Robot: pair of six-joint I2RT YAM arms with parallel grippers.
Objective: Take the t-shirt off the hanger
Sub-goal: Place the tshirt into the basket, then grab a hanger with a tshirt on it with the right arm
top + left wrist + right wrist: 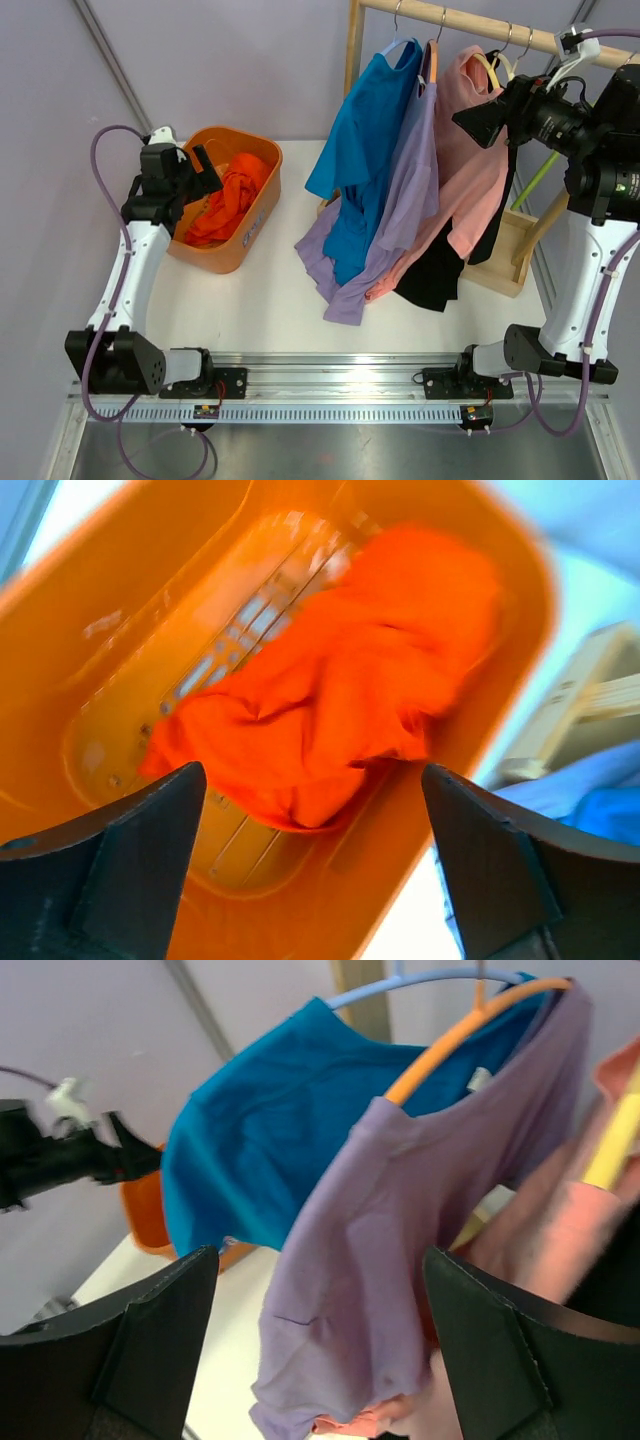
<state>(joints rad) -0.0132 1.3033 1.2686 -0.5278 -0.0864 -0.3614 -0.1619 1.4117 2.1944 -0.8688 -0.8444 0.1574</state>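
Observation:
Several t-shirts hang on hangers from a wooden rail (480,22): a blue t-shirt (365,150), a lilac one (405,190), a pink one (480,170) and a black one (430,275). In the right wrist view the lilac t-shirt (400,1240) sits on an orange hanger (450,1045), beside the blue t-shirt (270,1130). My right gripper (475,118) is raised next to the pink shirt, open, holding nothing (320,1310). An orange t-shirt (340,700) lies crumpled in the orange basket (150,610). My left gripper (312,820) hovers open above it.
The orange basket (240,245) stands at the table's back left. The rack's upright post (352,50) and wooden base (505,255) stand at the back right. The shirts' lower hems trail onto the white tabletop (270,300). A yellow hanger (610,1140) carries the pink shirt.

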